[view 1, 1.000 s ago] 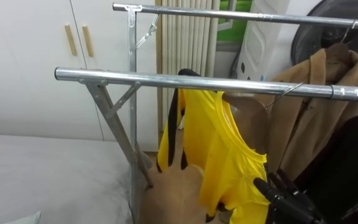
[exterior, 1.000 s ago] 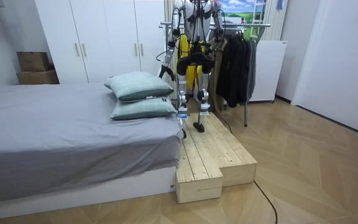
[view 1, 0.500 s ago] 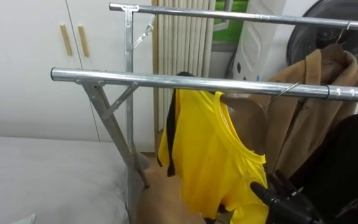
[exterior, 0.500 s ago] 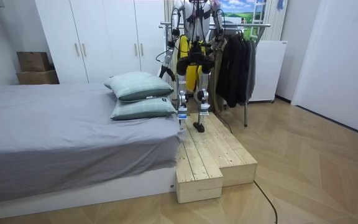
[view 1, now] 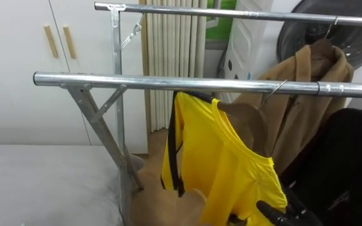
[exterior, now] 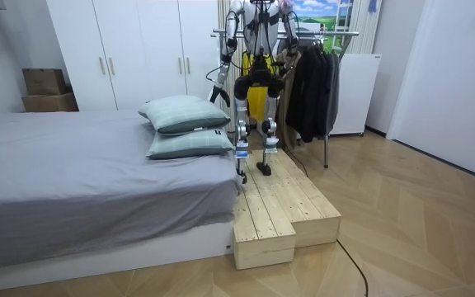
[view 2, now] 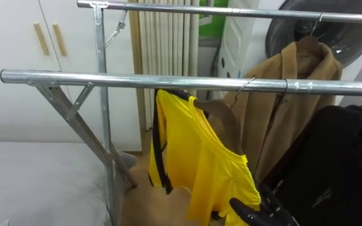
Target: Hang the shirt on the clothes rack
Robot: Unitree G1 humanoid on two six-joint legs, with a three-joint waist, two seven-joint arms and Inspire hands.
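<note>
Yellow shirt (view 1: 225, 163) on wooden hanger (view 1: 250, 122), hooked over rail (view 1: 137, 80) above right hand (view 1: 285, 215), so rail bears weight. Hand at shirt's shoulder, fingers spread, pinching nothing; probably steadying drape.

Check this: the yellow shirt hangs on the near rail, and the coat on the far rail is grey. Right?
Wrong colour: the left eye view shows the coat on the far rail is light brown. The yellow shirt is on the near rail.
</note>
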